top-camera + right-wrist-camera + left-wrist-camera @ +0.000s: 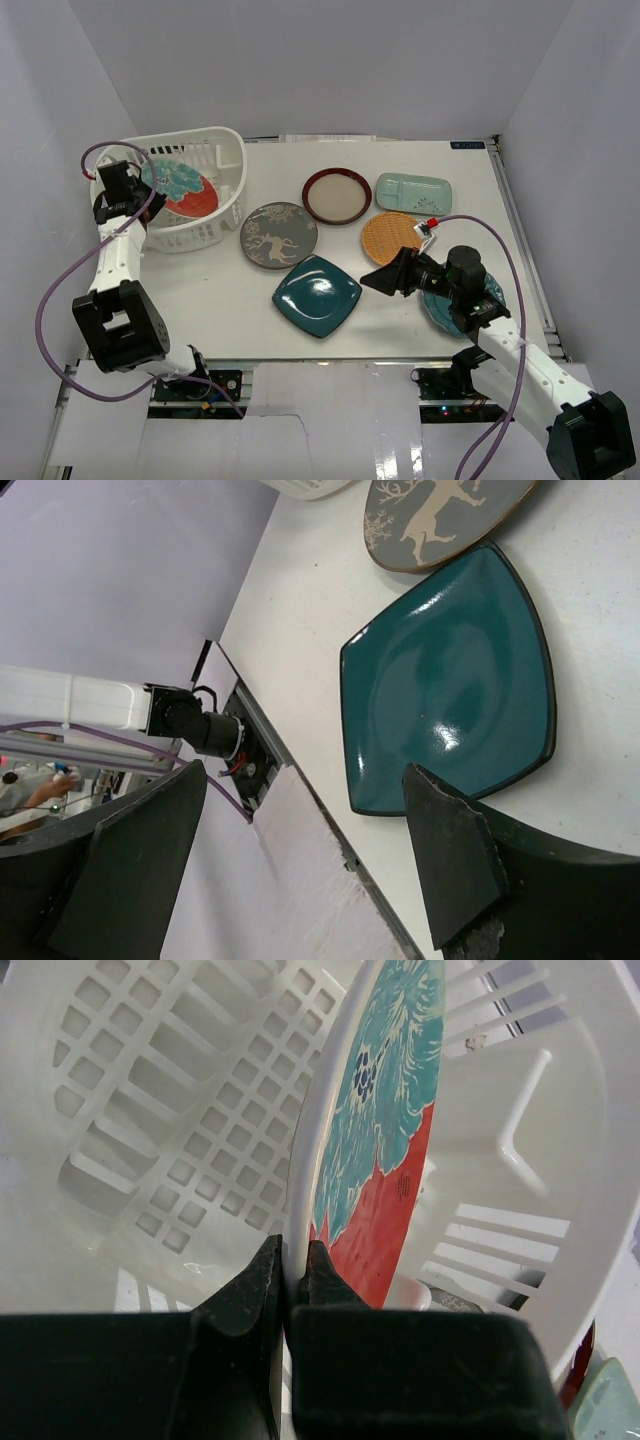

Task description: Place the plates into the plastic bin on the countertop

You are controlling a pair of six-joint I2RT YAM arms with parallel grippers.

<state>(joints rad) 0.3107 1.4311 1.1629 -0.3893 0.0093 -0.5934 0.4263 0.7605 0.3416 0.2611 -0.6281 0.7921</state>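
Observation:
My left gripper [140, 176] is shut on the rim of the red floral plate [186, 186], holding it on edge inside the white plastic bin [226, 143]. The left wrist view shows the fingers [268, 1270] pinching the plate's rim between them. My right gripper [374, 279] is open and empty just right of the dark-teal square plate [316, 296], which also shows in the right wrist view [450, 680]. The grey tree plate [278, 235], maroon-rimmed plate [337, 195], pale-green tray [412, 190] and orange woven plate [390, 237] lie on the countertop [220, 300].
The teal scalloped plate [436, 306] lies partly hidden under my right arm. White walls enclose the countertop on three sides. Its metal front edge [300, 780] and a motor below it show in the right wrist view.

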